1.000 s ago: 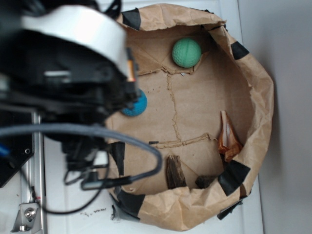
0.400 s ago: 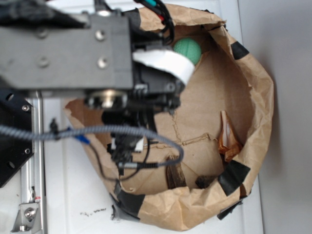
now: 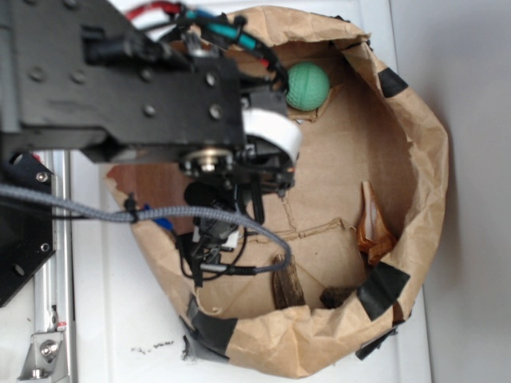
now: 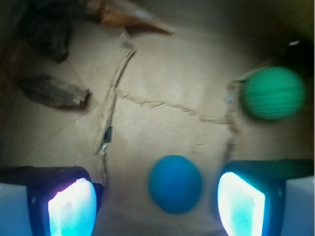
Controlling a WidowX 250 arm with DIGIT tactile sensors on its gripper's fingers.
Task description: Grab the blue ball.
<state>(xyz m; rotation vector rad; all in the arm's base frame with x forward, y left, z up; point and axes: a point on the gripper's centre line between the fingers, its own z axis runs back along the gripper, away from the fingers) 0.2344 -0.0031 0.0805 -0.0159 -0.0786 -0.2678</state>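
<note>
Blue ball (image 4: 175,184): small, round, matte; lies on the brown paper floor of the paper basket (image 3: 427,159), between the two pads of the tool (image 4: 156,201), nearer the pad on the picture's right; touching neither; hidden under the arm in the exterior view.
Tool: jaws wide, empty, poised low over the ball.
Handling, judged: light and firm, likely to roll if nudged from one side; best taken across its middle with both pads closing evenly, after centring slightly.
Green ball (image 4: 273,93): same size, well apart toward the basket wall; not wanted.
Other contents: dark bark pieces (image 4: 53,91); an orange-brown pointed scrap (image 4: 129,15); all clear of the ball.
Worktop (image 3: 112,335): white, carries the basket.
</note>
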